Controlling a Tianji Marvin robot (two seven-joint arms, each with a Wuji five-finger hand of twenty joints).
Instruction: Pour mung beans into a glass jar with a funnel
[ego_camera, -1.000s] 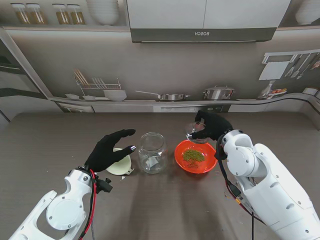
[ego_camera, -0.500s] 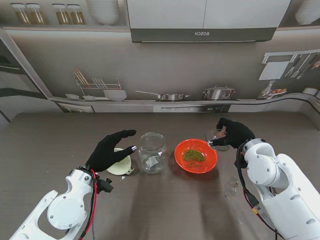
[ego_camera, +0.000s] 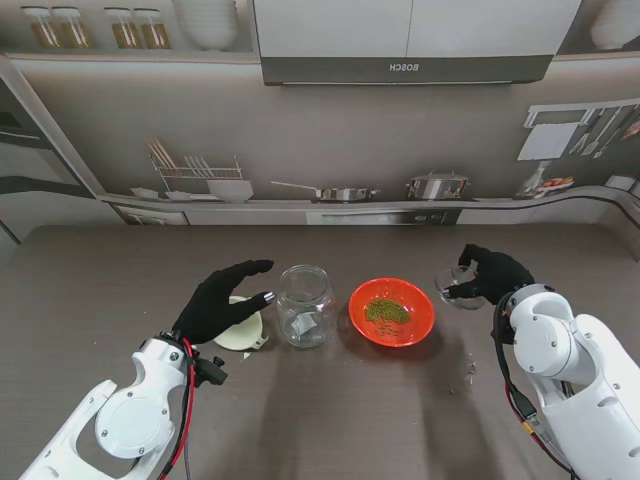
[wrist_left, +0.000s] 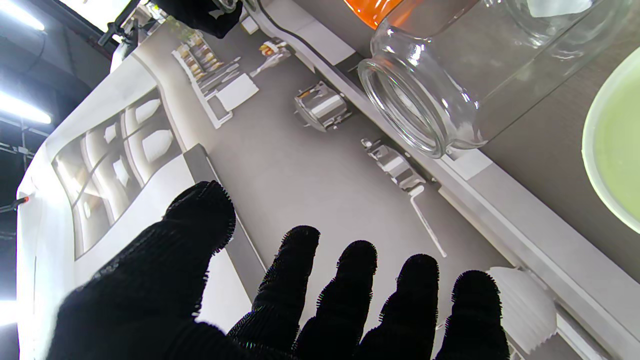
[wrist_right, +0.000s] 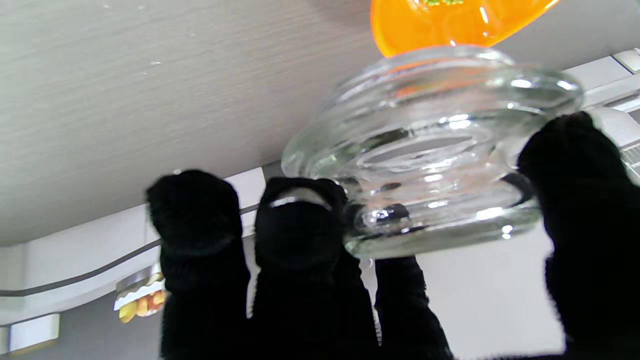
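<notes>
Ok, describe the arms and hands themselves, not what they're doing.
Both arms are glossy white with rounded joint housings. The left arm carries red and black cables by its wrist; a dark cable runs along the right arm. Left hand and right hand wear black knit gloves.

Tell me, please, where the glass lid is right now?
In the stand's view, the glass lid is on the right, held in the right hand, just right of the orange bowl.
</notes>
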